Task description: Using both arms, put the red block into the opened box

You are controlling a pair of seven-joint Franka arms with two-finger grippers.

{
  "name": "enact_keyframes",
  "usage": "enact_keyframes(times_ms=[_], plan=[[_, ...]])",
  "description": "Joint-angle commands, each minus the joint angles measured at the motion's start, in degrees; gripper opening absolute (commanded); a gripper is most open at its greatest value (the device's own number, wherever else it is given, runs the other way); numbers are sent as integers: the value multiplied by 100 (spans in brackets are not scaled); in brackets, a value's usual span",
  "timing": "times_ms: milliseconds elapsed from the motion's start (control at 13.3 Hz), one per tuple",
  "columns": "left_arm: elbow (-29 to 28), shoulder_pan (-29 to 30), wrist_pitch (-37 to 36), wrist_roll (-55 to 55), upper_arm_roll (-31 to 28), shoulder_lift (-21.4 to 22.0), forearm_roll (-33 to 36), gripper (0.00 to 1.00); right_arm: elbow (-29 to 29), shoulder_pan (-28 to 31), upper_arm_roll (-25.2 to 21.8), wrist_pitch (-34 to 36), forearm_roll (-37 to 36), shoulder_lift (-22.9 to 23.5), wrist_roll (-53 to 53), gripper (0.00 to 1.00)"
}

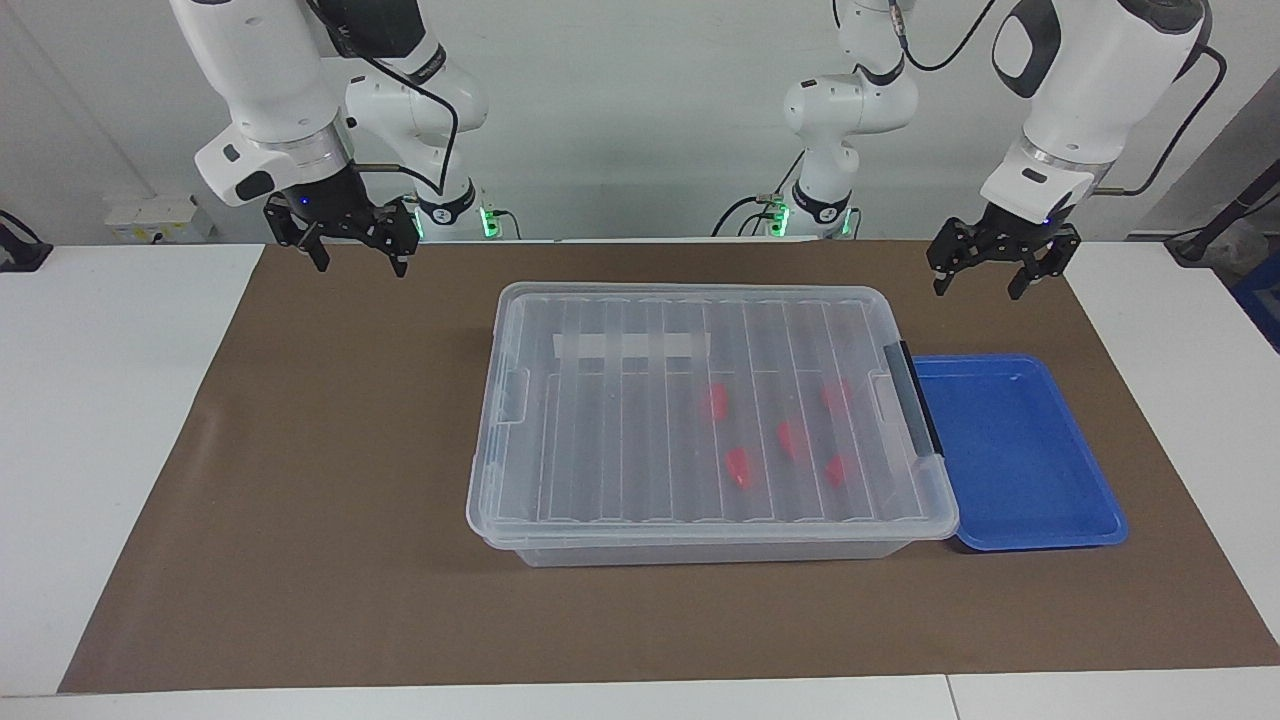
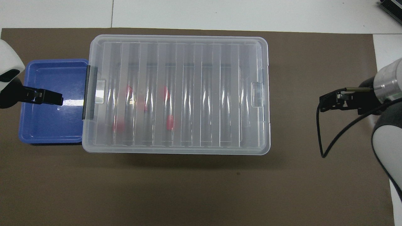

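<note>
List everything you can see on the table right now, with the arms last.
box: 1, clear plastic, mid-mat, ribbed lid on it
handle: 1, black bar, on the box end toward the left arm
tape strip: 1, whitish, on the part of the box nearest the robots
red blocks: 5, red, inside the box under the lid, toward its handle end
tray: 1, blue, shallow, beside the box's handle end, nothing in it
mat: 1, brown, covers the table
table: 1, white
left gripper: black, open, raised, holding nothing
right gripper: black, open, raised over the mat, holding nothing
</note>
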State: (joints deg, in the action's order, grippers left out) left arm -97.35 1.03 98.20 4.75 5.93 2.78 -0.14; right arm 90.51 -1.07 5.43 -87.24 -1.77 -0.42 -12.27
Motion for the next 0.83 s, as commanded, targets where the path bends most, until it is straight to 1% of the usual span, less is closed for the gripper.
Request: enact_keyframes(times_ms=[0, 751], plan=[[-214, 2, 67, 53, -40, 179, -74, 100, -60, 64, 37, 66, 10, 25, 59, 100], [-214, 2, 67, 53, -40, 179, -74, 100, 89, 72, 37, 40, 10, -46, 111, 100]])
